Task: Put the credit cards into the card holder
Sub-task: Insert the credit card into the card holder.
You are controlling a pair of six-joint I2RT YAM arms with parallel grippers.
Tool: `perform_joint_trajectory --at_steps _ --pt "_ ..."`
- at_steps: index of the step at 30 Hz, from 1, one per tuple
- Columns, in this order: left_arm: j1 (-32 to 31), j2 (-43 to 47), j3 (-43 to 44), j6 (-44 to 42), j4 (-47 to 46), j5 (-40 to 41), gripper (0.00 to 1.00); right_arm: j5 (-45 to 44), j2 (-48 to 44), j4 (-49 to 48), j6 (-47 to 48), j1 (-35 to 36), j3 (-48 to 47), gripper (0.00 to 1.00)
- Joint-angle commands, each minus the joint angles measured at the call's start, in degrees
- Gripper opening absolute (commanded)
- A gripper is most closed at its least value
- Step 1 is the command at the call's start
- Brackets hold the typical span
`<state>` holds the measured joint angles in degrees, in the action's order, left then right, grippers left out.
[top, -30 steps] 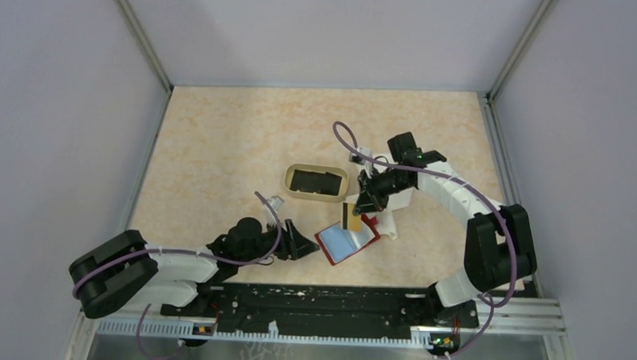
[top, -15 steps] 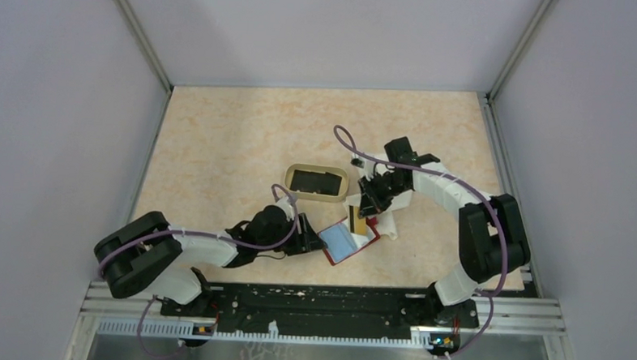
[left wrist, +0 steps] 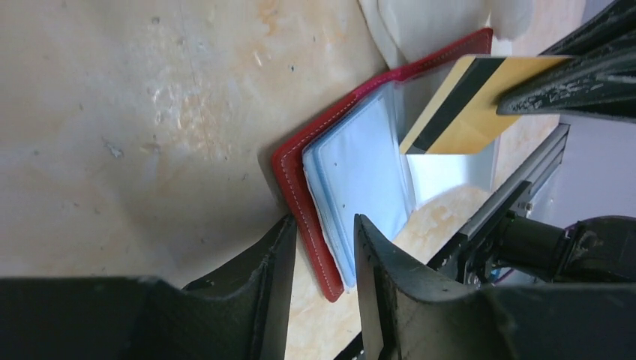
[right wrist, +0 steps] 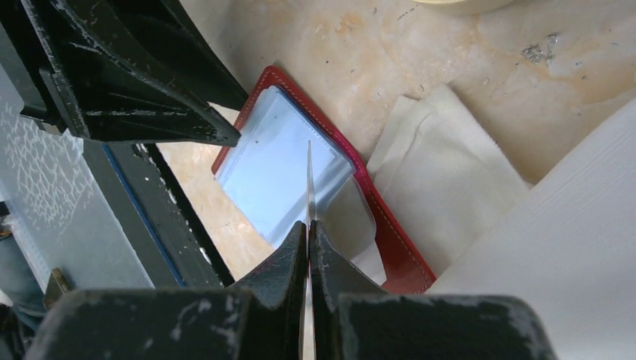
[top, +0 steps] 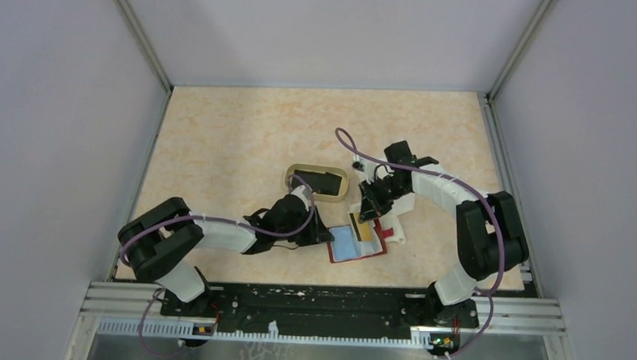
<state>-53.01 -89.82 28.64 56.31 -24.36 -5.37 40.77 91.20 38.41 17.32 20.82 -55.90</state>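
The red card holder [top: 377, 249] lies open on the table, with a light blue card [top: 345, 244] in its clear sleeve. My left gripper [left wrist: 324, 225] is open and is at the holder's left red edge [left wrist: 296, 172]. My right gripper [right wrist: 309, 225] is shut on a yellow credit card [left wrist: 465, 105] with a black stripe. That card [right wrist: 309, 180] shows edge-on and points down at the sleeve [right wrist: 277, 165]. More black credit cards [top: 319, 181] lie in the tan tray.
The tan oval tray [top: 343, 189] stands just behind the holder. A white cloth [right wrist: 442, 180] lies under and beside the holder's right side. The black rail [top: 318, 302] with the arm bases runs along the near edge.
My left arm has reached right to the holder and its jaws have narrowed at the red edge. The right gripper has brought the yellow card lower over the sleeve.
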Motion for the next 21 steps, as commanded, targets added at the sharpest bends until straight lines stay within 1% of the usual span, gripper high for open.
perform_joint_trajectory --at_steps 1,5,8,11,14,15,19,21 --pt "-0.1 -2.2 2.1 -3.8 8.3 6.9 0.41 2.7 0.2 1.0 -0.7 -0.8 0.5 0.0" --pt "-0.1 -0.7 3.0 -5.4 9.8 8.5 0.42 2.6 -2.7 -0.1 -1.3 -3.6 1.2 0.0" --pt "-0.1 2.5 1.4 -6.7 8.7 8.9 0.42 4.5 -6.4 -1.0 -1.9 -4.8 2.4 0.0" --pt "-0.1 7.0 -2.2 -8.2 4.4 8.6 0.43 7.1 -9.5 -2.6 -3.4 -5.3 3.7 0.0" --pt "-0.1 12.7 -7.2 -12.0 -4.4 6.0 0.46 11.8 -11.6 -4.0 -3.8 -6.2 4.3 0.0" --pt "-0.1 14.5 -9.0 -13.6 -8.2 4.4 0.49 14.5 -12.0 -4.5 -3.9 -6.7 4.4 0.0" --pt "-0.1 19.5 -14.5 -21.1 -23.8 -2.8 0.76 26.2 -13.5 -5.1 -2.3 -8.5 4.2 0.0" --pt "-0.1 20.7 -16.2 -24.0 -31.0 -6.4 0.87 30.8 -14.5 -5.1 -0.7 -8.9 4.2 0.0"
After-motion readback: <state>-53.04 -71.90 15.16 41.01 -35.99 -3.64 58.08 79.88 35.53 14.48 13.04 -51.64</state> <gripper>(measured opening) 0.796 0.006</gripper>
